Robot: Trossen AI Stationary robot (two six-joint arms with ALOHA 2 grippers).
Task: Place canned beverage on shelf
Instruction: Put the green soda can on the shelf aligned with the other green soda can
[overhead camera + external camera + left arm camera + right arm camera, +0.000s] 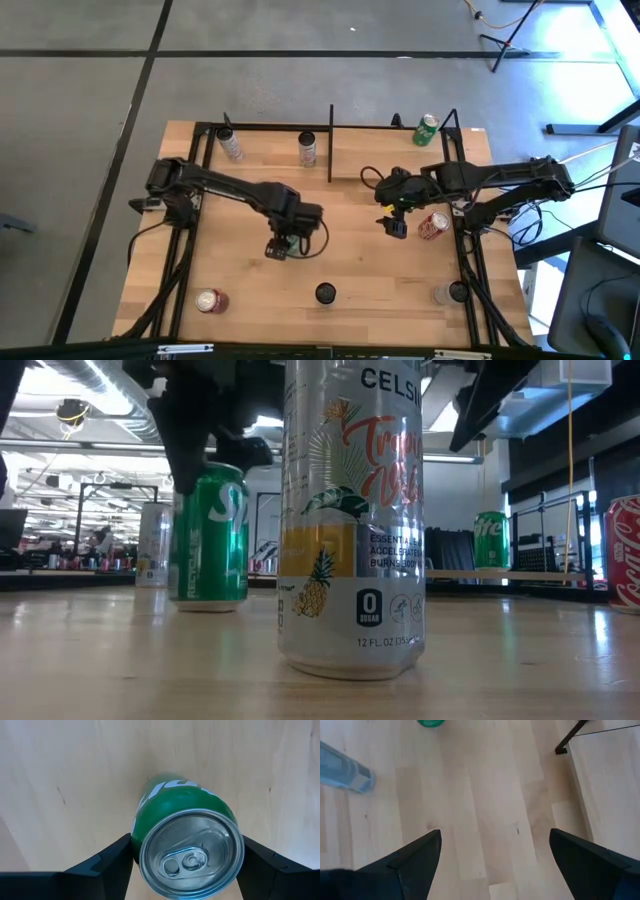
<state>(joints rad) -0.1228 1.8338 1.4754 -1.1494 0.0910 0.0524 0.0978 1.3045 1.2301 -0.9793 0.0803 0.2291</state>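
Note:
A green soda can [185, 820] stands upright on the wooden table; it also shows in the low view [210, 535]. My left gripper [187, 840] is above it near the table's middle [283, 245], shut on it. My right gripper [395, 225] hangs open and empty over bare table [490, 855], right of centre. The shelf [400, 165], a light-wood board with black posts, stands at the far right and carries another green can [427, 130]. My left gripper pinches the green can between its two fingers, one on each side of its wall just under the top rim [134, 845]. The fingers come from above, pointing down. The can is upright with its bottom [210, 605] on the table.
A tall white Celsius can [350, 520] stands near the front edge. A red cola can [433, 225] stands beside my right gripper, and another [210, 300] stands at the front left. Two cans [230, 145] [307, 148] stand at the far edge. A black shelf post [565, 745] stands ahead of my right gripper.

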